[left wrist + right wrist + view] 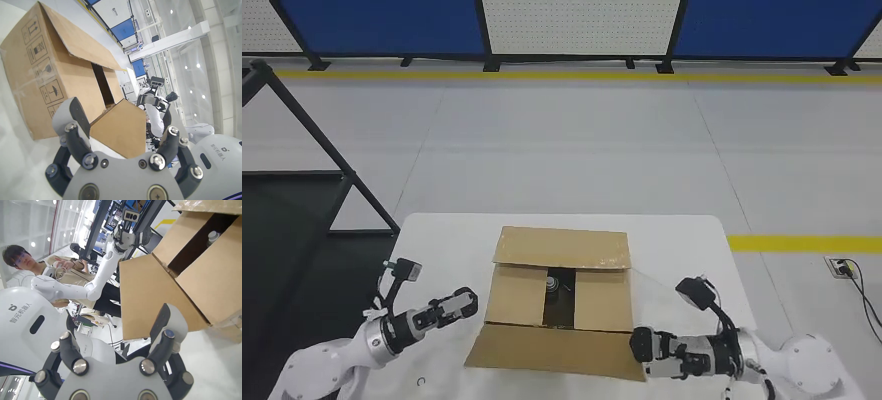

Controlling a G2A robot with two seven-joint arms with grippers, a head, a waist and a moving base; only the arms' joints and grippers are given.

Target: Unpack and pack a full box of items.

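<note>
A brown cardboard box point(558, 300) stands in the middle of the white table point(442, 240). Its far flap point(560, 247) and near flap point(552, 350) are folded outward. The two inner flaps leave a dark gap, and a bottle's grey cap point(554, 285) shows through it. That bottle cap point(213, 236) also shows in the right wrist view. My left gripper point(468, 301) is open just left of the box, level with its near half. The near flap point(121, 128) lies in front of its fingers point(79, 113). My right gripper point(638, 345) is open by the near flap's right corner point(151, 294).
A black metal frame point(312, 130) stands off the table's left side. A small dark ring point(420, 381) lies on the table near its front edge, by the left arm. Bare table surface lies to the right of the box point(682, 250).
</note>
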